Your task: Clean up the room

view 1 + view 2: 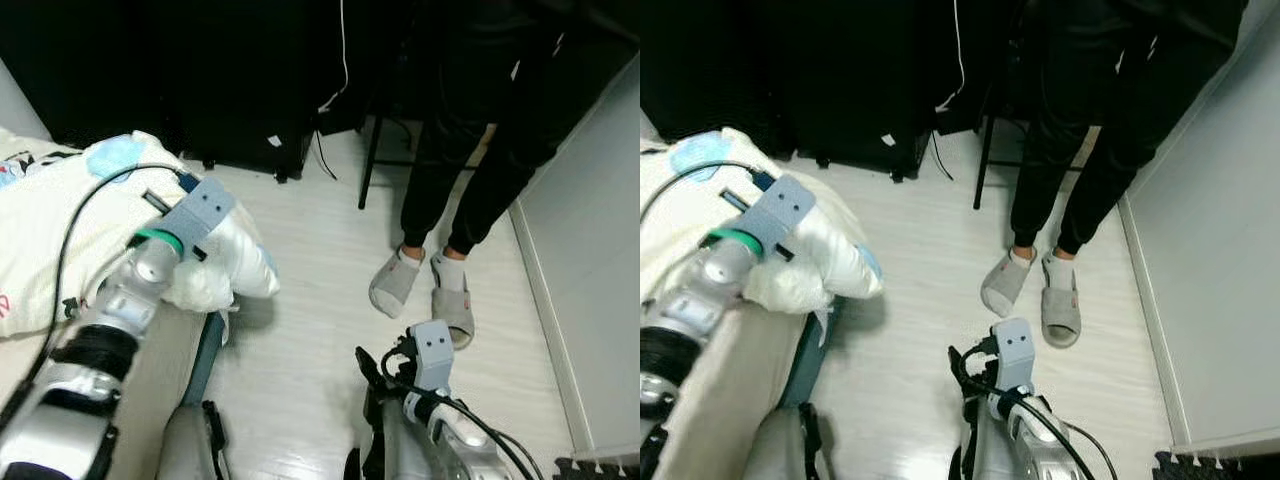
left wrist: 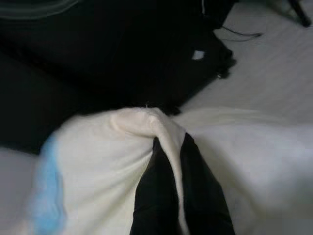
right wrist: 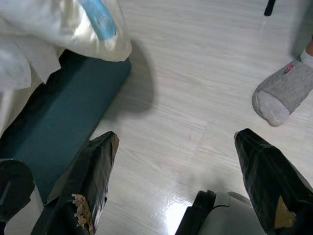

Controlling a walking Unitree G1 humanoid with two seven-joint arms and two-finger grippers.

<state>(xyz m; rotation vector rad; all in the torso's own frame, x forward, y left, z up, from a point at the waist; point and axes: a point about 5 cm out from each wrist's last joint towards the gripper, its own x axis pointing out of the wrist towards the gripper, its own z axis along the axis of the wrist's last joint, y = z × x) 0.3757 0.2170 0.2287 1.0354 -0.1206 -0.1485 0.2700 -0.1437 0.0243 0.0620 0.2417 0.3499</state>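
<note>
The left gripper (image 2: 168,161) is closed on a pinched fold of the cream quilt (image 2: 107,166), its two black fingers (image 2: 203,196) pressed against either side of a ridge of cloth that rises between them. From the head camera the left arm reaches forward over the bedding, its grey wrist block sitting on top of the bunched corner of the quilt (image 1: 225,265), which bulges out past the bed edge just ahead of and below the wrist. A pale blue patch (image 1: 115,155) on the cloth lies just beyond the wrist, toward the dark wall. A black cable (image 1: 80,215) loops along the arm above the bedding. The right gripper (image 3: 176,166) hangs low over the pale wood floor (image 3: 186,88) with its fingers spread wide and nothing between them; one finger (image 3: 88,181) shows frayed, worn padding at its tip. To one side of this gripper runs the dark teal bed edge (image 3: 68,122), with the quilt's overhanging corner above it. Ahead of the right gripper, on the floor, stands a person in black trousers (image 1: 450,180), white socks and grey slippers (image 1: 455,310), the nearer foot (image 3: 286,93) a little way in front of the open fingers. Behind the person's legs are thin black chair legs (image 1: 368,165), and dark furniture (image 1: 230,90) fills the back wall beyond the left gripper.
</note>
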